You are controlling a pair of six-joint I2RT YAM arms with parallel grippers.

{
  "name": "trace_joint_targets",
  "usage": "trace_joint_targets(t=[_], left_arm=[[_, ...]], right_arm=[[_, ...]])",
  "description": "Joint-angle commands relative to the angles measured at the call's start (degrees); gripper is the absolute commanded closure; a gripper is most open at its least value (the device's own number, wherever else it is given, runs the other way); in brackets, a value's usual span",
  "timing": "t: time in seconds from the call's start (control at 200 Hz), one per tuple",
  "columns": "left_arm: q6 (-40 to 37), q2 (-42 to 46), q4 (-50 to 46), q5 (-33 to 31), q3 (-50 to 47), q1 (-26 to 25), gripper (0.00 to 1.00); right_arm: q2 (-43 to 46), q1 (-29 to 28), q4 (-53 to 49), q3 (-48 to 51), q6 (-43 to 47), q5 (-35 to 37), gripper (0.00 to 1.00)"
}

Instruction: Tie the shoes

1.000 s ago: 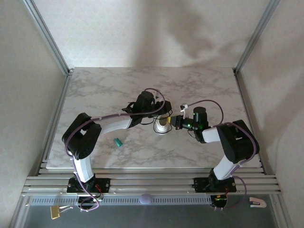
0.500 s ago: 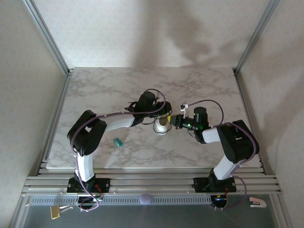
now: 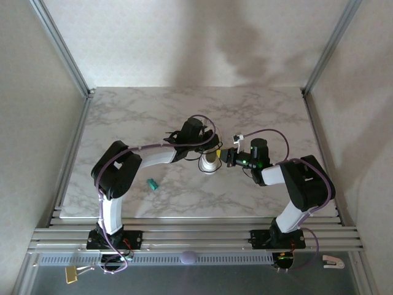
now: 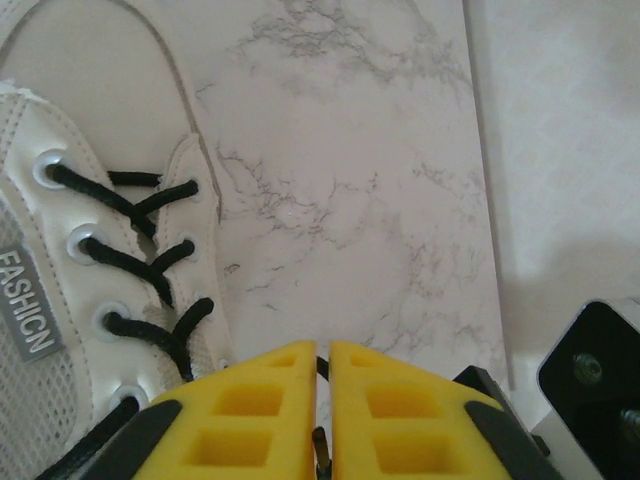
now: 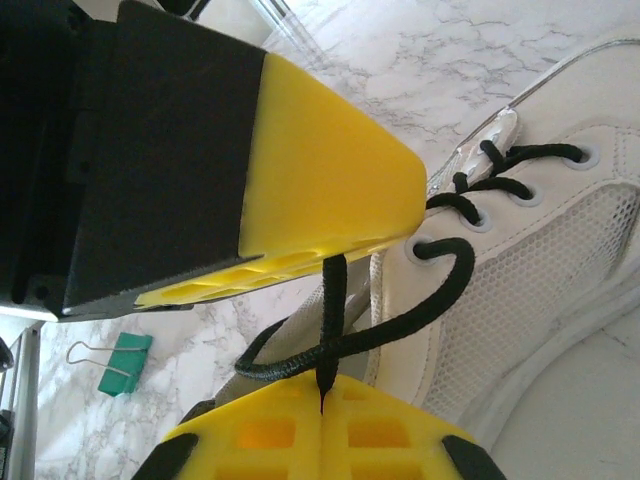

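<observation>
The sneaker (image 3: 210, 162) lies on the table (image 3: 141, 110) between both arms, its laces (image 5: 333, 290) crossed but unknotted, while the left gripper (image 4: 323, 350) and the right gripper (image 5: 322, 400) each clamp on the laces, so tying seems barely begun.

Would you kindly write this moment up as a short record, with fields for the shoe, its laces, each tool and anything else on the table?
Shoe: white sneaker on the marble table, between the two tools
Laces: black laces threaded through the eyelets, no finished bow in view
Left tool: shut, pinching a lace strand
Right tool: shut, pinching a lace strand
Other: teal binder clip, apart from the sneaker
</observation>
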State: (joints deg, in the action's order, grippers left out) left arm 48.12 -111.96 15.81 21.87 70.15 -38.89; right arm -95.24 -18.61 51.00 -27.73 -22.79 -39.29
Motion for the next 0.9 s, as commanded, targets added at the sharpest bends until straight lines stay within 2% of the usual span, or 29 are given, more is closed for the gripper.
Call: trace_joint_targets(t=[0.0,0.025,0.145,0.245,0.345,0.5,0.641,0.896], left_arm=[[-0.8,0.6,-0.7,-0.1,1.2,0.4,1.00],[-1.1,1.1,-0.6,-0.4,0.9,0.4,1.00],[-2.3,3.8,-0.2,-1.7,-0.3,0.4,1.00],[-3.1,5.8,0.1,-2.3,-1.1,0.4,1.00],[-3.6,7.0,0.7,-2.1,-1.3,0.3,1.00],[-3.9,8.5,0.9,-1.9,-1.3,0.3,1.00],[-4.0,9.8,1.0,-2.0,-1.3,0.3,1.00],[-3.7,10.4,1.1,-1.6,-1.2,0.3,1.00]], right_arm=[[1.5,0.3,0.1,1.2,0.4,-0.4,1.00],[2.0,0.3,-0.6,1.5,0.7,0.1,0.99],[6.4,0.3,-5.1,4.7,2.2,5.9,0.78],[12.5,0.3,-9.1,7.1,4.0,11.0,0.67],[19.2,0.3,-14.5,7.1,6.5,12.5,0.66],[24.3,-0.2,-21.3,3.4,10.3,9.3,0.65],[22.8,-2.1,-23.0,-1.7,12.8,7.8,0.65],[16.5,-3.6,-18.1,-5.6,12.3,6.9,0.64]])
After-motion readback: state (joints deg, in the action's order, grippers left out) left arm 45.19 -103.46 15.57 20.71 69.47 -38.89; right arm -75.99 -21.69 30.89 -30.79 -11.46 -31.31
